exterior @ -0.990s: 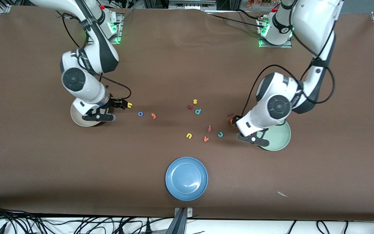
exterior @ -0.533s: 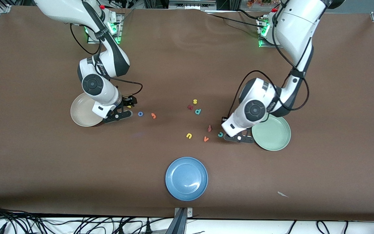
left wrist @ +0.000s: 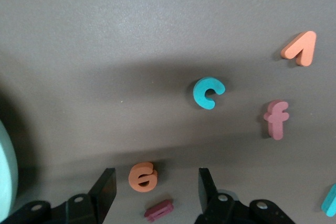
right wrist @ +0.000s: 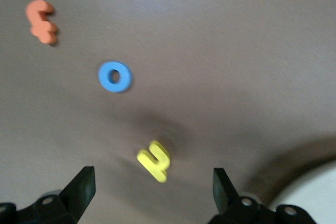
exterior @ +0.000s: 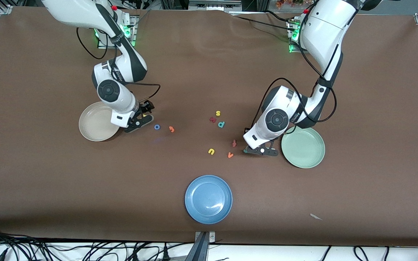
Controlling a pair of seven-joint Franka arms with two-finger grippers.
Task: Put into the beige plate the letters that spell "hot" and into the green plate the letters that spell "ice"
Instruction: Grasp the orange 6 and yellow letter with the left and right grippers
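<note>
1. The right gripper [right wrist: 153,179] hangs low over the tabletop just beside the beige plate [exterior: 94,125], on the side toward the middle of the tabletop. Its fingers [right wrist: 84,182] are spread wide and hold nothing.
2. The yellow h [right wrist: 154,161] lies flat on the tabletop, about midway in the gap between those fingers and touching neither. Its long axis is slanted to the line joining them. As I judge it, a straight drop would bracket it, though the fingers would close on it askew.
3. The blue o [right wrist: 115,76] and the orange t [right wrist: 43,21] lie ahead of the fingers, beyond the h, toward the left arm's end. Both are well within the right arm's side, so that arm is the nearer one for "hot".
4. The left gripper [left wrist: 156,182] is low over the tabletop beside the green plate [exterior: 303,146], which holds no letters. Its fingers [left wrist: 107,184] stand apart and grip nothing.
5. The orange e [left wrist: 143,177] sits between those fingers, closer to one of them. The maroon i [left wrist: 158,210] lies just beside it, its bar running roughly along the line from finger to finger.
6. The teal c [left wrist: 208,93] lies ahead of the fingers, apart from the e, with the pink f [left wrist: 276,119] and the orange v [left wrist: 300,48] nearby.
7. The risk, in my judgement, is that closing on the e also catches the i.
</note>
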